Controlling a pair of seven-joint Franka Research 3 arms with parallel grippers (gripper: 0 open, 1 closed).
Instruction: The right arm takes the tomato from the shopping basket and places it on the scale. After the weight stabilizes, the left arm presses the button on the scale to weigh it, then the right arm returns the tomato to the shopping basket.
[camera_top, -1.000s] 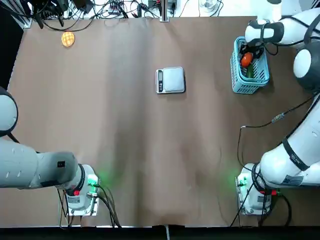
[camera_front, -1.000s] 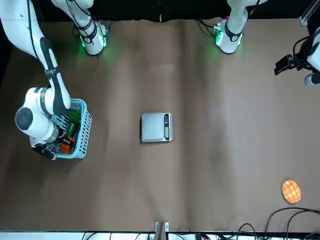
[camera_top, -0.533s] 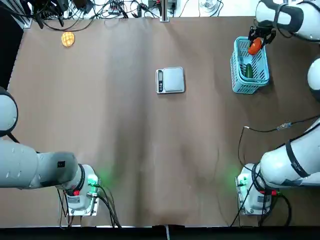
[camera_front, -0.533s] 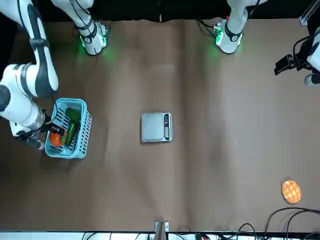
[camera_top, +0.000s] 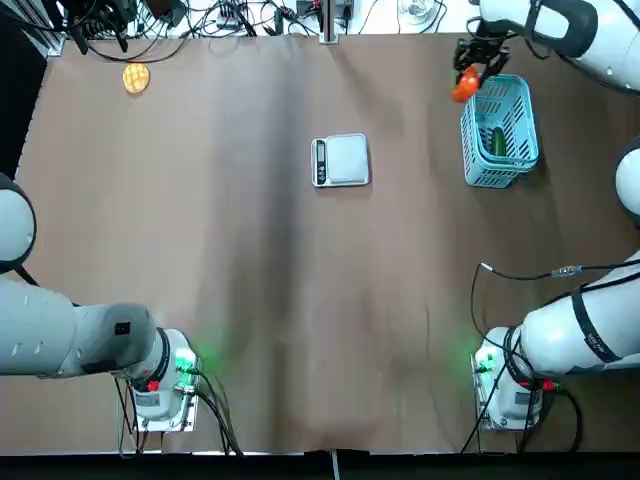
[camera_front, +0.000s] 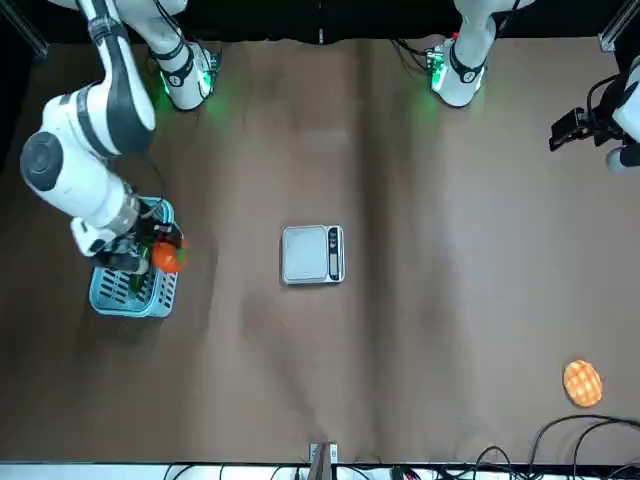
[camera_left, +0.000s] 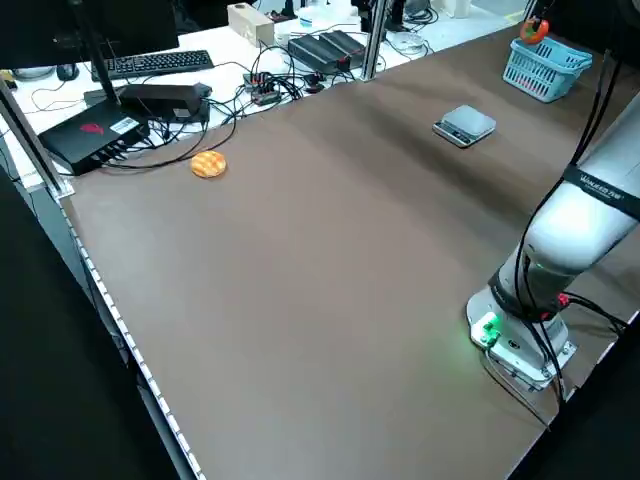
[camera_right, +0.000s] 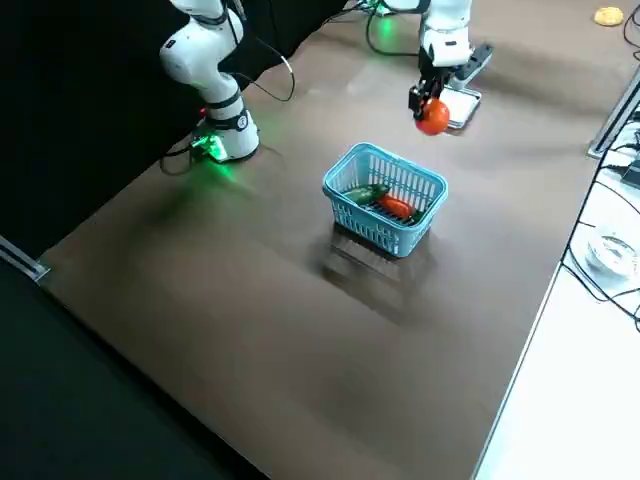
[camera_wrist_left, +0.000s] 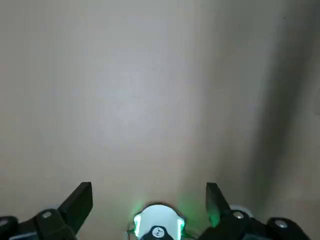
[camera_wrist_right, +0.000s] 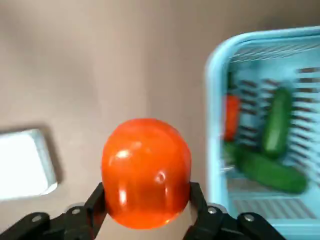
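One tomato (camera_wrist_right: 146, 172) is gripped in the right gripper (camera_wrist_right: 146, 200), held above the table (camera_top: 300, 270) near the basket (camera_top: 500, 132). Left gripper (camera_wrist_left: 149, 197): parked beyond the scale (camera_front: 313, 254), fingers spread.

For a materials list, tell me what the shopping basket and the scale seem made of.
Shopping basket: likely moulded plastic, slightly glossy, judging by its even light-blue lattice walls and thick rim. Scale: smooth silver-grey plate, perhaps metal or painted plastic; its look leaves that open.
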